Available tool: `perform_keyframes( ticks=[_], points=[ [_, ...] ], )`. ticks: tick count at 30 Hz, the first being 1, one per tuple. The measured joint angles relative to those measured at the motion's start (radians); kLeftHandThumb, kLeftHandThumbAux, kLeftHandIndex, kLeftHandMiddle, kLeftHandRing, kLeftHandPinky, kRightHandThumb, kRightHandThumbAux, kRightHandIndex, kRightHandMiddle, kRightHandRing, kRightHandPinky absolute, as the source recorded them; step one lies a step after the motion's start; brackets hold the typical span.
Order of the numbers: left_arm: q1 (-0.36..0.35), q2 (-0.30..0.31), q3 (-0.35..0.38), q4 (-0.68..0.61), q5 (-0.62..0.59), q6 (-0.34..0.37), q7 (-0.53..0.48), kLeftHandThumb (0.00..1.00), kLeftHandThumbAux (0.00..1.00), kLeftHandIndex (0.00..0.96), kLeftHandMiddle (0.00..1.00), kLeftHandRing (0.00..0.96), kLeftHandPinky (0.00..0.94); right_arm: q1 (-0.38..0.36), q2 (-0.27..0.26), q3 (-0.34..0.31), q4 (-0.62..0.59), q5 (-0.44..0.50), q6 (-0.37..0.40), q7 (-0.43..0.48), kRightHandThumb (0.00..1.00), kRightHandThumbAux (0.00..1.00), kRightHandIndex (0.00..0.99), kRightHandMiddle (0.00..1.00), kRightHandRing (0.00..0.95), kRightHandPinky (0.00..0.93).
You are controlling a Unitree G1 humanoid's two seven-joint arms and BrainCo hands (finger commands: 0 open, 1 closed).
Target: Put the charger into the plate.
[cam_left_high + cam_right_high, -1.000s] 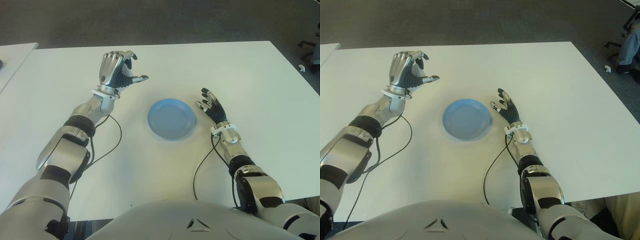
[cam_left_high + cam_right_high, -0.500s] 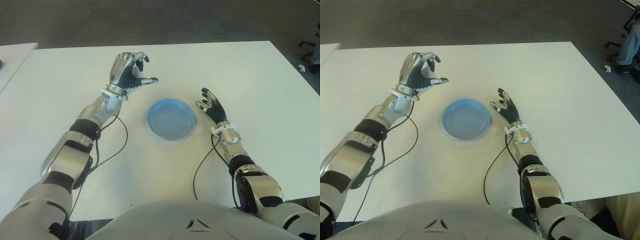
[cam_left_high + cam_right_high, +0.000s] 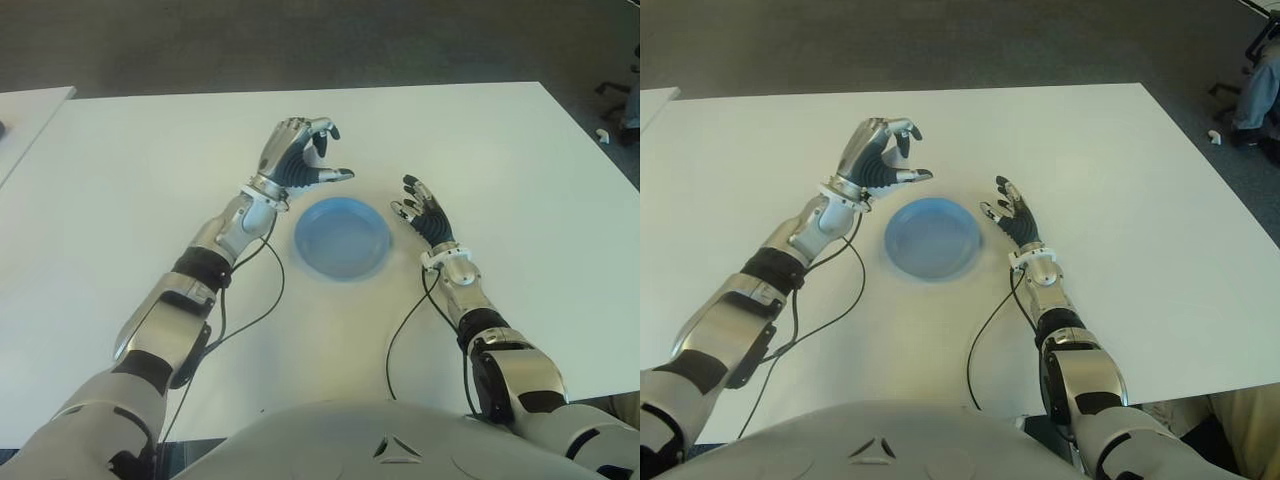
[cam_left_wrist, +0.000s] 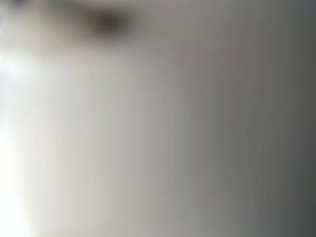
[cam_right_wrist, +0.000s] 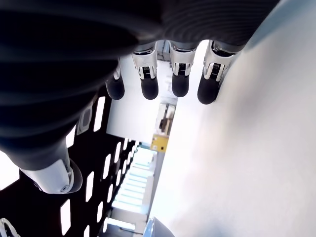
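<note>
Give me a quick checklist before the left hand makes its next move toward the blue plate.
1. Plate free to receive: ok. The blue plate holds nothing.
2. Left hand position: ok. The left hand is raised by the plate's far-left rim.
3. Charger in the left hand: ok. Fingers are curled, and the white charger is visible between them and the thumb, but the left wrist view shows nothing.
4. Right hand clear: ok. The right hand is open beside the plate's right side, holding nothing.
5. Charger on the table: no, it is in the left hand.
</note>
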Motion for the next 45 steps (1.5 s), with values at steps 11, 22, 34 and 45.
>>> perform_keyframes(
  ticks=[11, 22, 34, 45],
  points=[
    [0.001, -0.063, -0.013, 0.004, 0.024, -0.003, -0.001, 0.751, 0.696, 0.442, 0.889, 0.877, 0.878, -0.013, 0.005, -0.010, 0.004, 0.017, 0.027, 0.000, 0.061, 0.580, 0.000, 0.056, 0.052, 0.056],
    [0.009, -0.143, -0.042, 0.001, 0.024, -0.009, -0.007, 0.751, 0.696, 0.442, 0.890, 0.875, 0.871, -0.015, 0.014, -0.010, 0.005, 0.018, 0.029, 0.000, 0.049, 0.521, 0.000, 0.057, 0.053, 0.064],
    [0.030, -0.168, -0.042, -0.001, 0.016, 0.013, -0.064, 0.750, 0.696, 0.443, 0.879, 0.869, 0.867, -0.015, 0.021, -0.016, 0.006, 0.031, 0.029, 0.002, 0.053, 0.517, 0.000, 0.040, 0.044, 0.077],
    [0.046, -0.162, -0.033, -0.026, -0.058, 0.024, -0.238, 0.706, 0.694, 0.428, 0.773, 0.760, 0.718, -0.015, 0.026, -0.020, 0.006, 0.038, 0.029, 0.009, 0.084, 0.572, 0.000, 0.037, 0.045, 0.076]
  ],
)
